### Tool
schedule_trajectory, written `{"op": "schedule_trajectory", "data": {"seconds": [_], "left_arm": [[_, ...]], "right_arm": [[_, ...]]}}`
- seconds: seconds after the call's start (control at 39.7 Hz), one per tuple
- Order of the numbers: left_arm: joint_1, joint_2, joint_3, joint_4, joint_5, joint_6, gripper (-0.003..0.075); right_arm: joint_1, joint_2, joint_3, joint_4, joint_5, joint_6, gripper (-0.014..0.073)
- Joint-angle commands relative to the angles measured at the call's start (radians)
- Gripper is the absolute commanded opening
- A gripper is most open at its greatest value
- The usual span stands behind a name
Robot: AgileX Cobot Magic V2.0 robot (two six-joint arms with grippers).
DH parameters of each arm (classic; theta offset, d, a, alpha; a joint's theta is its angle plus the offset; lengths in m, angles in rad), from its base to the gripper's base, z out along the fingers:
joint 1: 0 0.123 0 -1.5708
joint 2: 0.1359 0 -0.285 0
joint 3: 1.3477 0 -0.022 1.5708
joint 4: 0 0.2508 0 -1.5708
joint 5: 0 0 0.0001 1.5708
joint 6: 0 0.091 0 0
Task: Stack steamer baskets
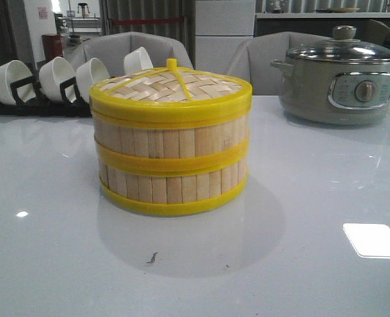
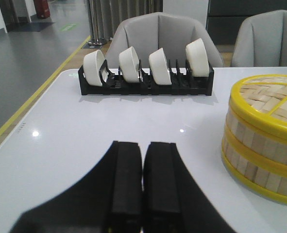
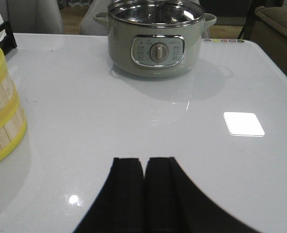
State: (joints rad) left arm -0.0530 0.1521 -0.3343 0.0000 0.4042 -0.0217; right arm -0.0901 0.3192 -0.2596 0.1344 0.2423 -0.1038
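Two steamer baskets (image 1: pixel 171 162) with bamboo slat walls and yellow rims stand one on top of the other at the table's middle, capped by a woven lid (image 1: pixel 170 89) with a yellow rim and knob. The same stack (image 2: pixel 262 141) shows in the left wrist view, and its edge (image 3: pixel 2 119) shows in the right wrist view. My left gripper (image 2: pixel 143 145) is shut and empty, over the table to the stack's left. Over bare table to the right of the stack, my right gripper (image 3: pixel 144 161) is shut on nothing. Neither gripper appears in the front view.
A black rack (image 1: pixel 36 99) holding several white bowls stands at the back left. A grey-green electric pot (image 1: pixel 340 82) with a glass lid sits at the back right. Grey chairs (image 1: pixel 132 49) stand behind the white table (image 1: pixel 313 198).
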Motion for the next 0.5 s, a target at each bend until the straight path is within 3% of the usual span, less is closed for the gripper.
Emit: {"op": "schedule_trajectory", "data": {"seconds": [0.0,0.25,0.48], "left_arm": [[0.011,-0.038,0.066,-0.024,-0.186,-0.005,0.0085],[0.011,-0.172,0.27,-0.031,-0.258,-0.005,0.0085],[0.011,-0.172,0.342,-0.052,-0.283,-0.005,0.0085]], "right_arm": [[-0.003,0.005,-0.028,0.0,-0.084,-0.002,0.0027],[-0.003,0.005,-0.028,0.0,-0.084,-0.002,0.0027],[-0.003,0.005,-0.028,0.0,-0.082,-0.002,0.0027]]}}
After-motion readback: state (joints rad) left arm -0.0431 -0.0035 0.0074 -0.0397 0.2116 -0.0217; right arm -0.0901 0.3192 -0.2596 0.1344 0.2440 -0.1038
